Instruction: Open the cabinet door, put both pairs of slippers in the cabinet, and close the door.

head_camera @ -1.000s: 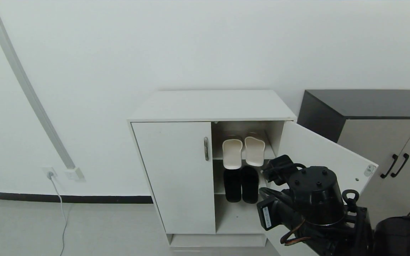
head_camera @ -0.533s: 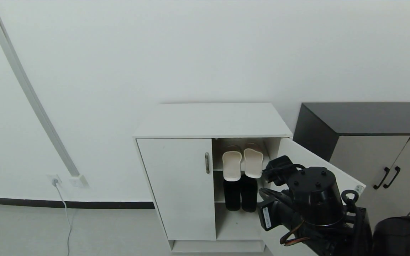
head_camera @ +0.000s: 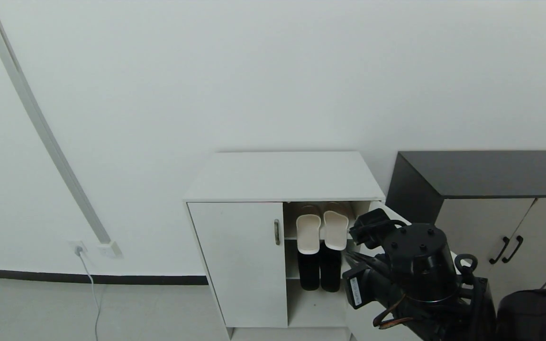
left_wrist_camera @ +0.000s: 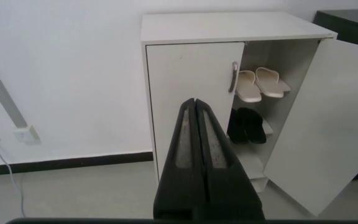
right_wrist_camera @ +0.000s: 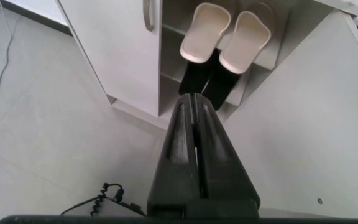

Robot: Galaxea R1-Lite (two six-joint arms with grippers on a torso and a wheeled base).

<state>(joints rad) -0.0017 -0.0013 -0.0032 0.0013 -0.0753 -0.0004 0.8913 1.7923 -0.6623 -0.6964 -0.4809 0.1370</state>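
Observation:
The white cabinet [head_camera: 282, 177] stands against the wall with its left door [head_camera: 240, 260] closed and its right door [left_wrist_camera: 316, 124] swung open. A pair of white slippers [head_camera: 321, 231] lies on the upper shelf, heels outward. Right below, a pair of black slippers [head_camera: 320, 272] rests on the middle shelf. My right arm [head_camera: 413, 265] hangs in front of the open door [head_camera: 389, 214]. My right gripper [right_wrist_camera: 194, 99] is shut and empty, pointing at the slippers [right_wrist_camera: 225, 31] from a distance. My left gripper [left_wrist_camera: 195, 102] is shut and empty, well short of the closed door's handle [left_wrist_camera: 234, 76].
A grey cabinet with a dark top [head_camera: 486, 175] stands just right of the open door. On the left wall are a sloping cable duct [head_camera: 40, 123] and a socket with a hanging cord [head_camera: 79, 248]. Bare floor [right_wrist_camera: 55, 137] lies before the white cabinet.
The whole head picture has shifted: the cabinet now sits lower and smaller, so the camera has moved. The slippers stay on their shelves and the right arm holds its place in the picture.

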